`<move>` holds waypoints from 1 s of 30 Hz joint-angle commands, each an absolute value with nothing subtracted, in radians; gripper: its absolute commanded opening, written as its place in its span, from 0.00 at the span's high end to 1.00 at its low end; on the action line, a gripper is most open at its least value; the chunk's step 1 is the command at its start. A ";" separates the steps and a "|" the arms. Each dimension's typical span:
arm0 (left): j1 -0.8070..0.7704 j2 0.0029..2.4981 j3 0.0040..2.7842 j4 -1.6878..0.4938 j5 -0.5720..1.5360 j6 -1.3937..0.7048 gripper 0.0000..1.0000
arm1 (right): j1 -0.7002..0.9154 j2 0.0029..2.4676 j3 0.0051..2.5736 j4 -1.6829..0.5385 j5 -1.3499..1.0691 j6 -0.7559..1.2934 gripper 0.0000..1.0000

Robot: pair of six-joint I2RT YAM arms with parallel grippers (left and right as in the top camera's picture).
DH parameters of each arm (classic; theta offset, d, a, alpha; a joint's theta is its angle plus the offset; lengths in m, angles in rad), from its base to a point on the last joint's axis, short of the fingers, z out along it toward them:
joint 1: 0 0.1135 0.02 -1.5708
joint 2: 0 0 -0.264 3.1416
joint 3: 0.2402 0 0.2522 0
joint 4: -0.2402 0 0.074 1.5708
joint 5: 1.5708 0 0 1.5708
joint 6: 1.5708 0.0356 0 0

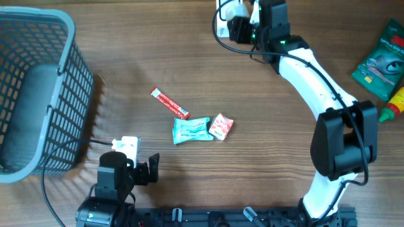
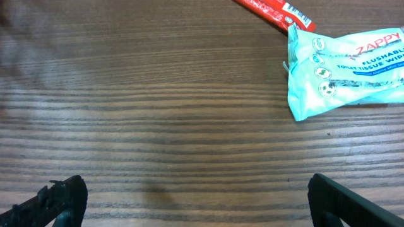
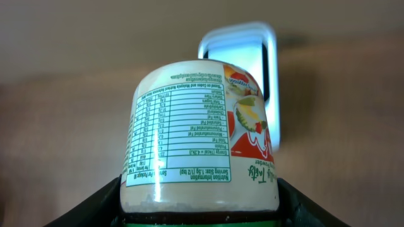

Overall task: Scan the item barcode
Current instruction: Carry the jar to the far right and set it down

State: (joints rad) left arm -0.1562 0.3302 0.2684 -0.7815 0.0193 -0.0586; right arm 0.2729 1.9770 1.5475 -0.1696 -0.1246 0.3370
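Clamped between the 2 fingers of the right end effector (image 3: pixel 199 211): jar (image 3: pixel 189 145), nutrition table facing the wrist camera and reading upside down there, held over the far edge of the desk (image 1: pixel 126 63). Just behind it, white scanner (image 3: pixel 268 63). Left end effector (image 2: pixel 196 202) spread wide, gripping nothing, above bare wood near the front edge. Beyond its fingers, teal wipes pack (image 2: pixel 347 69), red stick sachet (image 1: pixel 169 103) and red-and-white packet (image 1: pixel 220 127) just beside. Grey basket (image 1: pixel 69 38) far left; green pouch (image 1: pixel 383 60) and yellow bottle (image 1: pixel 394 104) far right.
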 commanded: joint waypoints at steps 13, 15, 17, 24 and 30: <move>-0.162 0.329 0.267 -0.779 0.009 -0.061 0.00 | 0.332 2.202 1.637 0.183 0.116 0.302 0.58; -0.162 0.329 0.267 -0.779 0.009 -0.061 0.00 | 0.342 2.205 1.653 0.187 0.144 0.290 0.59; -0.162 0.329 0.267 -0.779 0.009 -0.061 0.00 | 0.346 2.205 1.666 0.185 0.170 0.288 0.59; -0.162 0.329 0.267 -0.779 0.009 -0.061 0.00 | 0.327 2.205 1.699 0.121 0.236 0.289 0.59; -0.162 0.329 0.267 -0.779 0.009 -0.061 0.00 | 0.244 2.201 1.799 -0.091 0.344 0.289 0.59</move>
State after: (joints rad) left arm -0.1562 0.3302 0.2684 -0.7818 0.0193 -0.0586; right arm 0.3088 2.2089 1.7027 -0.0219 0.2321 0.3012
